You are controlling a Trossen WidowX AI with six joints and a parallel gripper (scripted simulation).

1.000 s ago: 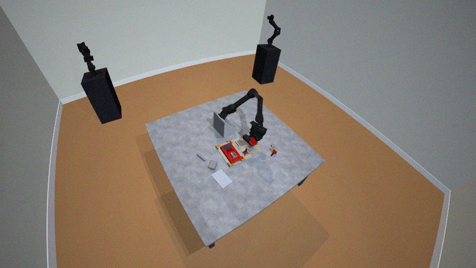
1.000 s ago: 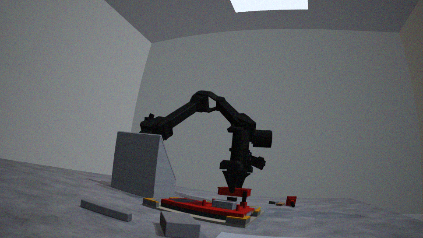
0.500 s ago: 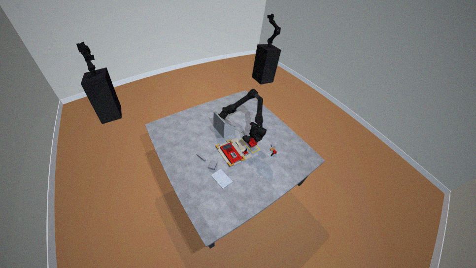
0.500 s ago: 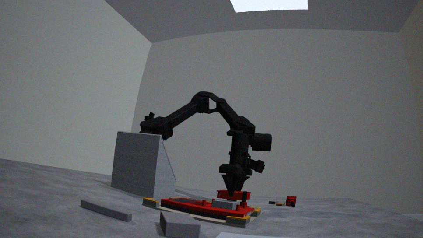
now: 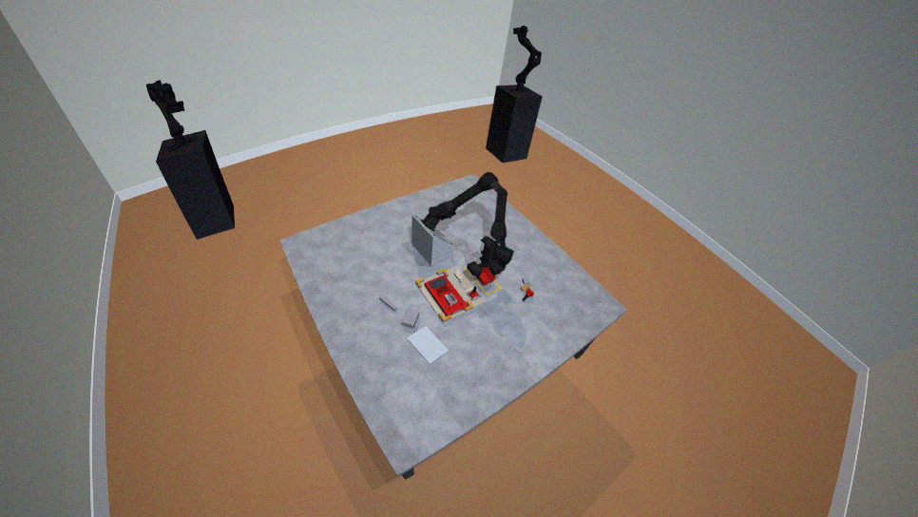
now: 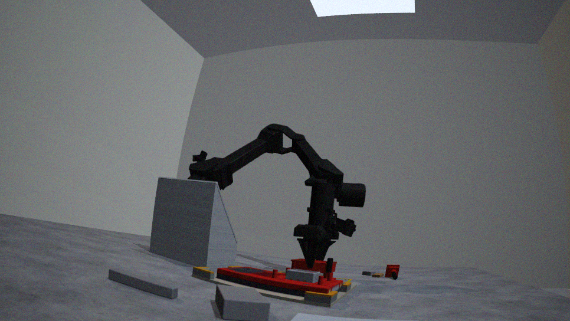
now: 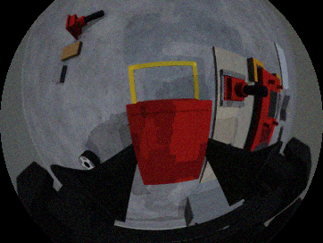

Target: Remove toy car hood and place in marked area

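My gripper (image 5: 486, 271) (image 6: 311, 264) (image 7: 170, 144) points down and is shut on the red hood (image 5: 487, 277) (image 6: 297, 264) (image 7: 171, 129), one finger at each side. The hood is off the car and held low, roughly level; whether it touches the table is hidden. The yellow outline of the marked area (image 5: 495, 291) (image 7: 162, 64) shows past the hood's far edge in the wrist view, and the hood hides its near part. The red toy car (image 5: 444, 295) (image 6: 239, 272) lies on its pale board to one side, its open bay showing a grey block.
A red piece with a black peg (image 5: 473, 294) (image 7: 233, 87) stands between car and outline. Another red piece (image 5: 527, 293) (image 6: 392, 271) (image 7: 75, 26) lies beyond, near an orange block (image 7: 71, 51). A wheel (image 7: 89, 160) lies near one finger. A grey wedge (image 6: 181, 219) stands by the arm's base.
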